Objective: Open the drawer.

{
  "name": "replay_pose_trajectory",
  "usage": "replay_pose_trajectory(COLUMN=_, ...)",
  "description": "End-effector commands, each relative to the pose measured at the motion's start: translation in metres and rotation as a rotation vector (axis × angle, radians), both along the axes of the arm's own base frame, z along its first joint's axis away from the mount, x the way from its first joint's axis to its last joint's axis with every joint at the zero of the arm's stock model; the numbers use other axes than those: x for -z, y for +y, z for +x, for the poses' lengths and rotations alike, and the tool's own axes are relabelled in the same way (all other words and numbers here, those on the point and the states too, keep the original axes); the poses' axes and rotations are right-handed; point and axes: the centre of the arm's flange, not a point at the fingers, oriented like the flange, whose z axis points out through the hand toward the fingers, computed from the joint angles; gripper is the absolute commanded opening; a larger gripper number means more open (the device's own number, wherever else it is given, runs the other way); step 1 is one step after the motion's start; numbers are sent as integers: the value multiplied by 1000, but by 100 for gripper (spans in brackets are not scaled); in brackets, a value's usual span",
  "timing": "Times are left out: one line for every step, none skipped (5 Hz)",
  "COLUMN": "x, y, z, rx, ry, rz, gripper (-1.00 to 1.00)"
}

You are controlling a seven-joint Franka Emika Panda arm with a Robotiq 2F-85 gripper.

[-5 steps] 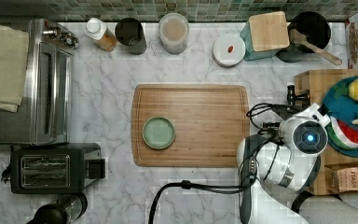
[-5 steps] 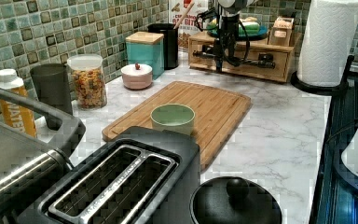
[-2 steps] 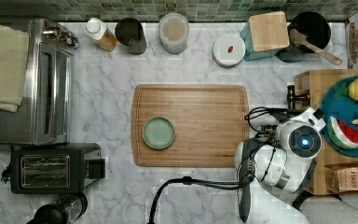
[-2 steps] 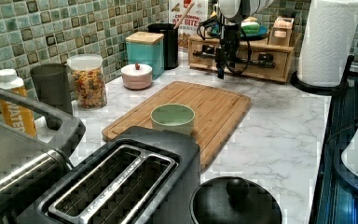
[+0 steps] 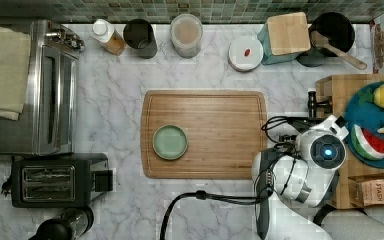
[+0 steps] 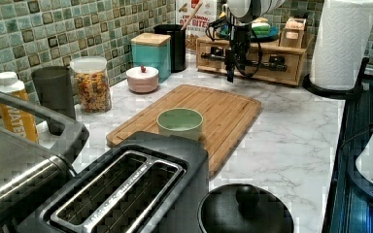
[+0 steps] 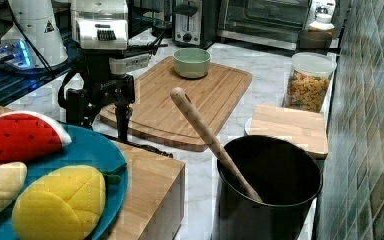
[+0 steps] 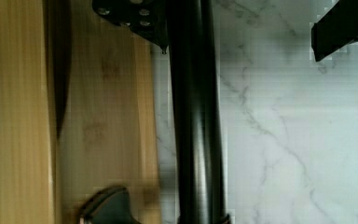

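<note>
The drawer sits in a low wooden box on the marble table, just past the short end of the cutting board on the top view's right. Its front faces the cutting board. Its long black bar handle runs level across that front, parallel to the cutting board's short edge. The Panda arm reaches down between the cutting board and the box. The jaws are released and straddle the bar: in the wrist view one finger lies against the bar on the bamboo side and the other stands well apart over the marble. A green bowl rests on the cutting board, toward its end away from the drawer. A blue plate of toy fruit lies on top of the box.
</note>
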Motion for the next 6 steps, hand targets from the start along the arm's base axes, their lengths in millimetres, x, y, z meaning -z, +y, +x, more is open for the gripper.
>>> replay_pose_trajectory(x=0, y=156, z=32, rx=-173, ry=4, rz=85, gripper=100)
replay_pose_trajectory(x=2, y=215, z=34, rx=-147, ry=3, rz=118, gripper=100)
replay_pose_trajectory(x=3, y=271, z=31, rx=-130, ry=-7, rz=139, gripper=100)
replay_pose_trajectory(x=2, y=306, z=24, rx=-131, ry=13, rz=161, gripper=100)
replay_pose_trajectory(x=-18, y=317, z=4, rx=-164, ry=24, rz=172, gripper=100)
replay_pose_trajectory(x=-27, y=306, z=-8, rx=-203, ry=-48, rz=156, gripper=100)
